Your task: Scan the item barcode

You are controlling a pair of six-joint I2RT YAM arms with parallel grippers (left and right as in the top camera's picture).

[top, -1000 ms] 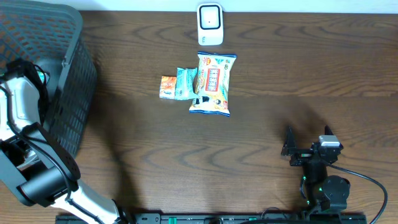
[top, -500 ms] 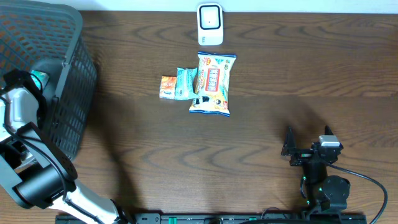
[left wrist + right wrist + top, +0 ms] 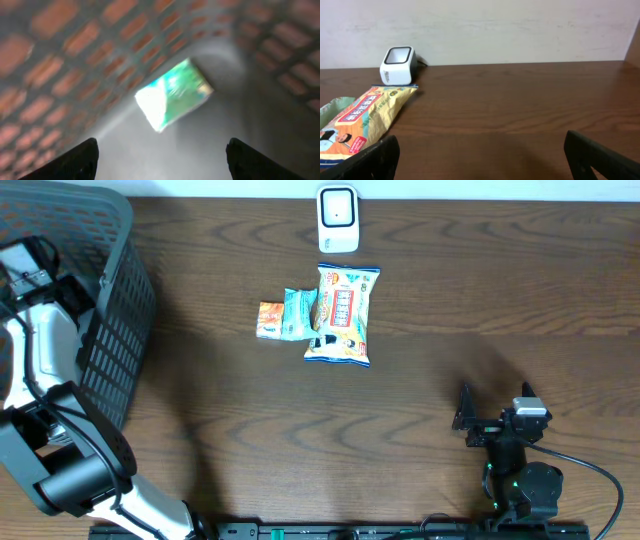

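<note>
**Left arm reaching into basket**

The left gripper [image 3: 161, 159] is hovering open and empty inside the basket [image 3: 112, 330] at left, above a blurred green packet [image 3: 172, 95], probably the item. The next move is calling for descent and grip, then the far scanner [image 3: 338, 218]. The right gripper [image 3: 481, 160] is idling open, empty.

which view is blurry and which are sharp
Left wrist view: blurred, with the green packet and basket mesh smeared. Right wrist view: sharp on the scanner and snack bag. Overhead view: sharp, with soft shadows on the table.
</note>
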